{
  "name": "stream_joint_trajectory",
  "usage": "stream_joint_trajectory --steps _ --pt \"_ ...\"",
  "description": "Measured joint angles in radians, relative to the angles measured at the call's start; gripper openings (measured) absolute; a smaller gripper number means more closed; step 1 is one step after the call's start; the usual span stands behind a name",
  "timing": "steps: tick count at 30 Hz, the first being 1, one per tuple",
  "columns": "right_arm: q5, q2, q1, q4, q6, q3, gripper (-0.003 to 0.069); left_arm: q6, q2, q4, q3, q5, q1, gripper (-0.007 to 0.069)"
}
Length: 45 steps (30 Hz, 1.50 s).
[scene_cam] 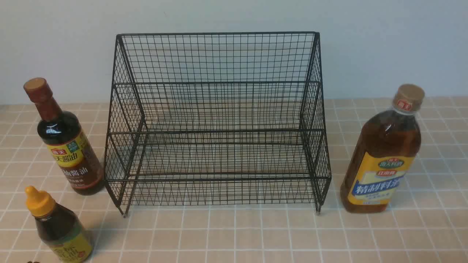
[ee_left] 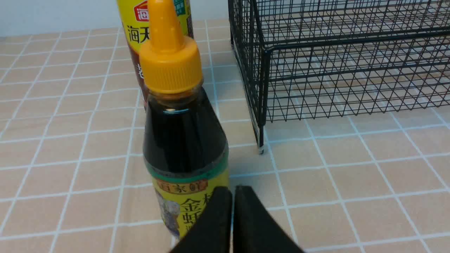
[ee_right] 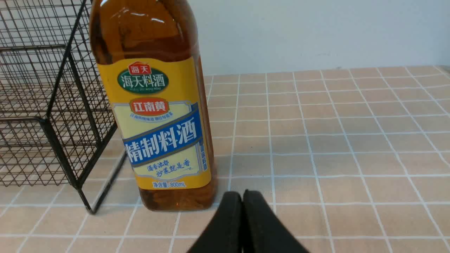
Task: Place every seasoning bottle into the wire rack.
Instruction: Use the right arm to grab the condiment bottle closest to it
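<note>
The black wire rack (scene_cam: pixel 215 120) stands empty in the middle of the tiled table. To its right stands the tall amber bottle (scene_cam: pixel 384 153) with tan cap and yellow-blue label. Left of the rack is the dark long-necked bottle (scene_cam: pixel 64 138) with a brown cap, and nearer the front the small dark bottle (scene_cam: pixel 58 228) with a yellow nozzle cap. My left gripper (ee_left: pixel 232 191) is shut and empty, just in front of the small bottle (ee_left: pixel 184 140). Beside the amber bottle's (ee_right: pixel 154 105) base, my right gripper (ee_right: pixel 242 196) is likewise shut on nothing. Neither gripper shows in the front view.
The table is covered in beige tiles with white grout (scene_cam: pixel 256 233). A pale wall (scene_cam: pixel 234 14) rises right behind the rack. The rack's foot (ee_left: pixel 261 149) stands close to the small bottle, and its corner leg (ee_right: pixel 89 207) close to the amber bottle.
</note>
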<state>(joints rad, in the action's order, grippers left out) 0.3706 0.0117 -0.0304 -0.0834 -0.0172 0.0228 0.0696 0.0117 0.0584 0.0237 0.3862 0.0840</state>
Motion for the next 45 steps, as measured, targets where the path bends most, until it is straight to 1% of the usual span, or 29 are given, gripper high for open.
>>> stream_joint_trajectory --steps 20,23,25,26,27,28,29,30,32,35,41,42,45 --pt "0.0 0.0 0.0 0.0 0.0 0.0 -0.0015 0.0 0.0 0.0 0.0 0.0 0.0 -0.0007" --pt "-0.005 0.0 0.0 -0.018 -0.006 0.0 -0.0015 0.0 0.0 0.0 0.0 0.0 0.0 -0.0007" --pt "-0.048 0.0 0.0 -0.115 -0.036 0.003 -0.0015 0.0 0.0 0.0 0.0 0.0 0.0 -0.0007" --pt "-0.083 0.0 0.0 -0.187 -0.059 0.004 -0.0015 0.0 0.0 0.0 0.0 0.0 0.0 -0.0007" --pt "-0.098 0.0 0.0 -0.212 -0.062 0.004 -0.0015 0.0 0.0 0.0 0.0 0.0 0.0 -0.0007" --pt "-0.16 0.0 0.0 -0.317 -0.086 0.004 -0.0015 0.0 0.0 0.0 0.0 0.0 0.0 -0.0007" --pt "-0.167 0.0 0.0 -0.33 -0.086 0.004 -0.0015 0.0 0.0 0.0 0.0 0.0 0.0 -0.0007" --pt "-0.212 0.0 0.0 -0.414 -0.096 0.004 -0.0015 0.0 0.0 0.0 0.0 0.0 0.0 -0.0007" --pt "-0.258 0.0 0.0 -0.51 -0.098 0.004 -0.0015 0.0 0.0 0.0 0.0 0.0 0.0 -0.0007" --pt "-0.291 0.0 0.0 -0.574 -0.098 0.004 -0.0015 0.0 0.0 0.0 0.0 0.0 0.0 -0.0007" --pt "-0.35 0.0 0.0 -0.627 -0.107 0.004 -0.0015 0.0 0.0 0.0 0.0 0.0 0.0 -0.0007" --pt "-0.383 0.0 0.0 -0.662 -0.11 -0.001 -0.0015 0.0 0.0 0.0 0.0 0.0 0.0 -0.0007" --pt "-0.362 0.0 0.0 -0.679 -0.097 -0.069 -0.0015 0.0 0.0 0.0 0.0 0.0 0.0 -0.0007"
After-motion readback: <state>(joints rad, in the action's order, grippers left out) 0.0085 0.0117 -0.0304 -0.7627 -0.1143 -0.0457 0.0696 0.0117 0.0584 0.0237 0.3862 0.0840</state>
